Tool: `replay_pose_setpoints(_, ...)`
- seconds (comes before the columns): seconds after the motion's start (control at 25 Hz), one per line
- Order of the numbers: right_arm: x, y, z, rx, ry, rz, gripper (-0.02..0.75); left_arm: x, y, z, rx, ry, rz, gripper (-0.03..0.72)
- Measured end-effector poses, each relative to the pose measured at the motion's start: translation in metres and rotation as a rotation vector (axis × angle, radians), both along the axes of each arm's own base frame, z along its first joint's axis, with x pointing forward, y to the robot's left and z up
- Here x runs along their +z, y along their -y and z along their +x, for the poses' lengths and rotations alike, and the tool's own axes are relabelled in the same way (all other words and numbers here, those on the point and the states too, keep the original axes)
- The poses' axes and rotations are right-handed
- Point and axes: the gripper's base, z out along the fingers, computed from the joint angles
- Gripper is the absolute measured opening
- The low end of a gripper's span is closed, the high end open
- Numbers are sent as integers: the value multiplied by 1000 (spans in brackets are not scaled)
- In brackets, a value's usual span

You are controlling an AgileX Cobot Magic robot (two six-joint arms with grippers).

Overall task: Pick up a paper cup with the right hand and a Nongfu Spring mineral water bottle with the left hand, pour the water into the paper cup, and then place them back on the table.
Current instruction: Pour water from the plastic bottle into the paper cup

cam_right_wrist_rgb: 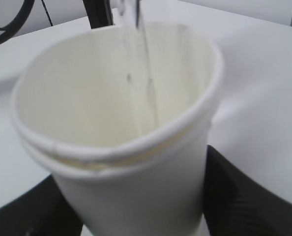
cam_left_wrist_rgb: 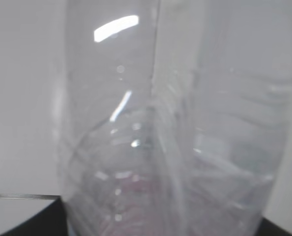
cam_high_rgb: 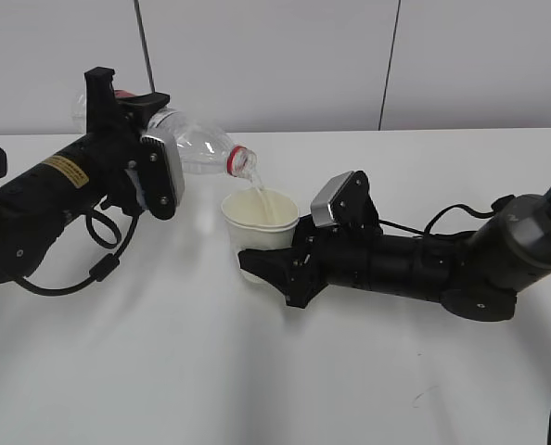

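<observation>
My left gripper (cam_high_rgb: 150, 139) is shut on the clear Nongfu Spring bottle (cam_high_rgb: 197, 148) and holds it tipped, mouth down to the right, red neck ring over the cup. The bottle fills the left wrist view (cam_left_wrist_rgb: 165, 147). A thin stream of water (cam_high_rgb: 257, 190) runs from its mouth into the cream-white paper cup (cam_high_rgb: 260, 227). My right gripper (cam_high_rgb: 262, 264) is shut on the cup and holds it upright. In the right wrist view the cup (cam_right_wrist_rgb: 126, 147) is close up, with the water stream (cam_right_wrist_rgb: 146, 73) falling inside it and black fingers (cam_right_wrist_rgb: 244, 196) at both sides.
The white table (cam_high_rgb: 275, 380) spreads below both arms, with a small dark scuff (cam_high_rgb: 424, 394) at the front right. Black cables (cam_high_rgb: 104, 250) loop under the left arm. A grey wall with dark seams stands behind.
</observation>
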Motion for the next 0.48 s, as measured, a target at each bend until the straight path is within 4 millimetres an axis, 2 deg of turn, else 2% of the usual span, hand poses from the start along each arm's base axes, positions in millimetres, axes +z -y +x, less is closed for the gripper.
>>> replay_pose_setpoints(0.48, 0, 0, 0, 0, -1, -1, 474, 0, 0, 0, 0, 7, 2, 326)
